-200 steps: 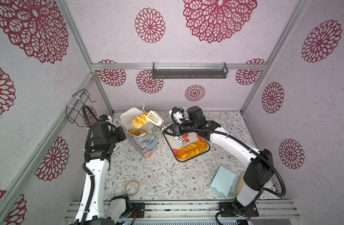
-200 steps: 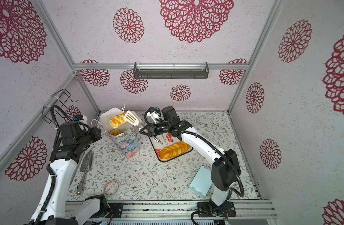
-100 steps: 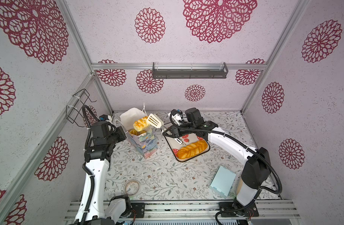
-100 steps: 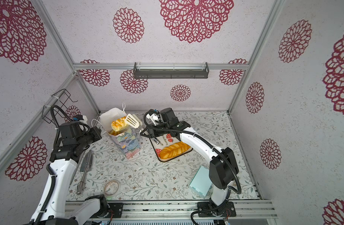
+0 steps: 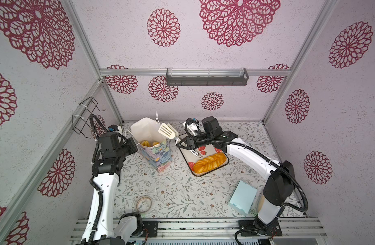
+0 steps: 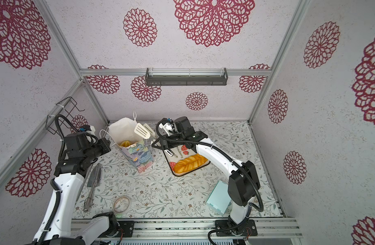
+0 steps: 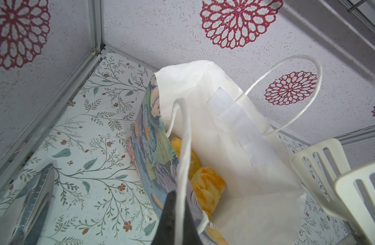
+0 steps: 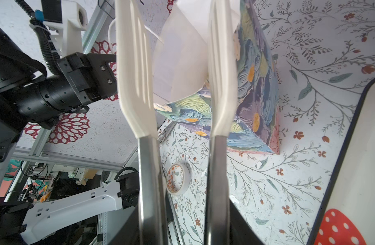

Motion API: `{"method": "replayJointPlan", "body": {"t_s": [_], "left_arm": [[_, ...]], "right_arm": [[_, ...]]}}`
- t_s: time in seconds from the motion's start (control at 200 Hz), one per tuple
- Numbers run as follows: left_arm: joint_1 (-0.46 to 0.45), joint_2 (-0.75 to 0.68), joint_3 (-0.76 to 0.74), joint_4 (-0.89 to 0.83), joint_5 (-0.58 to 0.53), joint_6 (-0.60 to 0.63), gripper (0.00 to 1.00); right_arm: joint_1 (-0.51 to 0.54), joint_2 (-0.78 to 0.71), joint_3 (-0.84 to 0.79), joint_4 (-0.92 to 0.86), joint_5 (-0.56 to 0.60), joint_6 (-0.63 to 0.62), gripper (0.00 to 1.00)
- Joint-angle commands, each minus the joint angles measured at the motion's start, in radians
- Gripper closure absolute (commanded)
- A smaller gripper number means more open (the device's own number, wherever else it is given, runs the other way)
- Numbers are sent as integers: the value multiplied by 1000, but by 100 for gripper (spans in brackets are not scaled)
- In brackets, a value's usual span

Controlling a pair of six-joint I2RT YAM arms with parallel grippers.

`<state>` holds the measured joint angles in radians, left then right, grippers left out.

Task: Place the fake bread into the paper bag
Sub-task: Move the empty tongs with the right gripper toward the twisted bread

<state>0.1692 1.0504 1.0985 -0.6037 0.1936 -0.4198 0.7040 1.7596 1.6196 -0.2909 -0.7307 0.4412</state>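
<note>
Your left arm (image 5: pixel 103 186) stands up from the front rail and bends over toward the paper bag (image 5: pixel 159 157). The left pincer (image 5: pixel 136 146) is shut tight, and it looks to be pinching the bag's string handle (image 7: pixel 183 159), which keeps the mouth open. The bag stands on the desk (image 5: pixel 182 191). A second ago a small bread hung in the tongs over the bag's mouth. Now it is gone from the tongs, and the small breads (image 5: pixel 149 143) lie down at the bottom of the bag, so one more is in. The tongs (image 5: pixel 167 131) are empty, with their white ends apart, just above the bag's rim. Your right pincer (image 5: pixel 183 144) holds the tongs by their metal legs with a loose squeeze. The right arm (image 5: pixel 252 157) stretches long from the front right corner, across the tray (image 5: pixel 187 157). The braided loaf (image 5: pixel 211 162) lies on that tray, not yet in the bag. I think it goes next.
</note>
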Motion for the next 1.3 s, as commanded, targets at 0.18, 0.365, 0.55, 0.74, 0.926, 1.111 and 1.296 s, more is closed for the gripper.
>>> {"method": "replayJointPlan", "body": {"t_s": [0.18,0.365,0.55,0.74,0.926,1.111,1.296], "left_arm": [[6,-6,-13,13,2,-3,100],[6,-6,-12,13,2,-3,100],[6,-7,-12,12,1,-3,100],[5,-8,-13,16,1,-4,100],[6,-3,-11,16,6,-4,100],[5,-1,-11,16,9,-6,100],[-6,10,-2,13,10,-6,100]], "right_arm": [[6,-51,62,-27,48,-64,52],[3,-98,67,-64,91,-94,52],[-15,-138,65,-108,139,-110,52],[-62,-195,7,-101,166,-74,52],[-132,-252,-80,-80,162,-10,52],[-189,-285,-150,-109,155,23,52],[-247,-322,-240,-140,134,59,53]]}}
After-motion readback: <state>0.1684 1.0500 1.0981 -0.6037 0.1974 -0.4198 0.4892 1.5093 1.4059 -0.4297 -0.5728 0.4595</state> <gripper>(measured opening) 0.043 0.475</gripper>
